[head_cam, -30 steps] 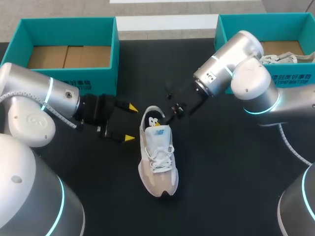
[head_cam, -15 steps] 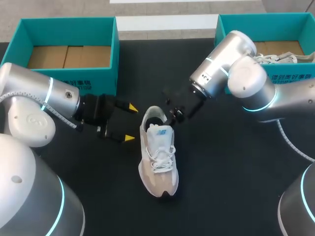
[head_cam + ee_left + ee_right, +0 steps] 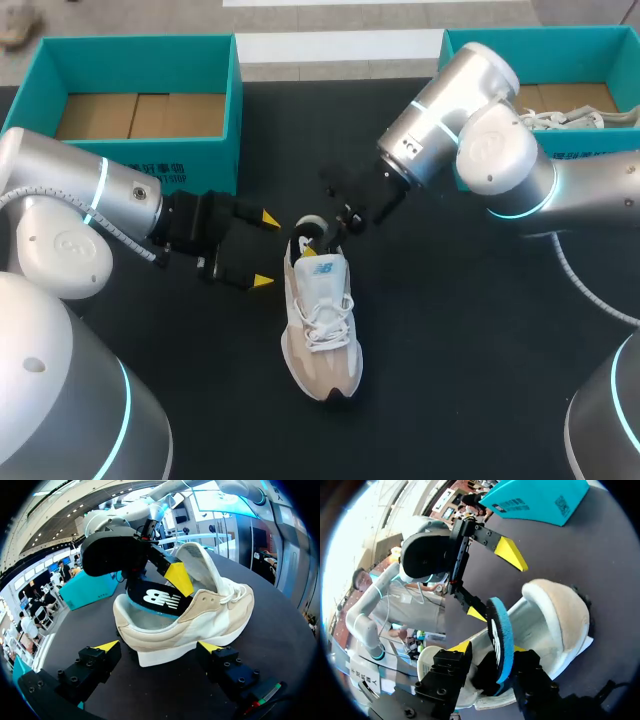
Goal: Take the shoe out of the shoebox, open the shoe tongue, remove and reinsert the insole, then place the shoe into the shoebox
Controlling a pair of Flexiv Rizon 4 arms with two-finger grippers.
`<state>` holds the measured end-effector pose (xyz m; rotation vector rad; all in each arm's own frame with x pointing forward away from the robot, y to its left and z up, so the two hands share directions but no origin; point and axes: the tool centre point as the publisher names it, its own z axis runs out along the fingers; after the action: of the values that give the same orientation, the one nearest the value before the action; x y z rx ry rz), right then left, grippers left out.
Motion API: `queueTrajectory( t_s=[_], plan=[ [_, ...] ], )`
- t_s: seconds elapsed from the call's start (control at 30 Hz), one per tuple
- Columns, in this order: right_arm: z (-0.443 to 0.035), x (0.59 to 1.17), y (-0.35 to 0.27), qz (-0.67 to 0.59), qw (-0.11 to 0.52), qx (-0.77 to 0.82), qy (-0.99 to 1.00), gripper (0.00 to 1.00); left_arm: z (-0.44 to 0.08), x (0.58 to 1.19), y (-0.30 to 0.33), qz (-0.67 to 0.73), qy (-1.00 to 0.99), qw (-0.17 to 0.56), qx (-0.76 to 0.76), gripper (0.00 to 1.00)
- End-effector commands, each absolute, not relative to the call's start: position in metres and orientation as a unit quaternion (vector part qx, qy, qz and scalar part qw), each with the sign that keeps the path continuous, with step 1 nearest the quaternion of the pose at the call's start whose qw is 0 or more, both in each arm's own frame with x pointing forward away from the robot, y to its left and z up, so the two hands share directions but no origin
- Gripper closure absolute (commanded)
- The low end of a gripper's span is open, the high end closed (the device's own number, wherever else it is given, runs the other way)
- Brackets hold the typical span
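At the heel of the shoe point(image 3: 320, 320), the right gripper point(image 3: 491, 648) is opening around the insole point(image 3: 498, 630). Its two yellow-tipped fingers are on both sides of the thin black, blue-edged piece, with more than its thickness between them. Compared with a second ago, the right arm point(image 3: 480, 150) has stayed nearly in place. The heel end of the insole now stands up out of the shoe's opening, where earlier it sat lower inside. Its front part is hidden within the shoe.

The shoe itself has not shifted. It rests on its sole on the dark table, toe toward the robot and heel toward the far edge, between the two boxes.

Beside the heel, the left gripper point(image 3: 265, 250) holds the same spot as before, released and spread wide. In its wrist view the shoe's side lies just ahead of its fingers, and whether they touch it cannot be told.

Farther out, the left shoebox point(image 3: 140, 45) stands at the far left with brown cardboard showing inside. The right shoebox point(image 3: 520, 38) at the far right holds something pale with laces point(image 3: 572, 118).
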<state>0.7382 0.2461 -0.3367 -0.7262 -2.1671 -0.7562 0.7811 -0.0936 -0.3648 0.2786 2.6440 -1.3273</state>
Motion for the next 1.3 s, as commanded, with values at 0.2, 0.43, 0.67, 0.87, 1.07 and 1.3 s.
queueTrajectory(
  t_s=[0.2,0.43,0.67,0.87,1.07,1.3],
  plan=[
    [-0.319,0.746,0.254,-0.298,0.335,-0.269,-0.852,0.55,-0.365,0.781,-0.094,-0.443,0.887,0.085,0.093,0.0],
    [-0.301,0.763,0.26,-0.312,0.303,-0.249,-0.866,0.44,-0.365,0.781,-0.094,-0.443,0.887,0.085,0.093,0.0],
    [-0.273,0.79,0.258,-0.319,0.259,-0.227,-0.883,0.33,-0.365,0.781,-0.094,-0.443,0.887,0.085,0.093,0.0],
    [-0.253,0.799,0.233,-0.339,0.213,-0.242,-0.884,0.25,-0.365,0.781,-0.094,-0.443,0.887,0.085,0.093,0.0],
    [-0.243,0.798,0.201,-0.363,0.149,-0.296,-0.871,0.52,-0.365,0.781,-0.094,-0.443,0.887,0.085,0.093,0.0],
    [-0.224,0.798,0.187,-0.305,0.089,-0.363,-0.876,1.0,-0.365,0.781,-0.094,-0.443,0.887,0.085,0.093,0.0]
  ],
)
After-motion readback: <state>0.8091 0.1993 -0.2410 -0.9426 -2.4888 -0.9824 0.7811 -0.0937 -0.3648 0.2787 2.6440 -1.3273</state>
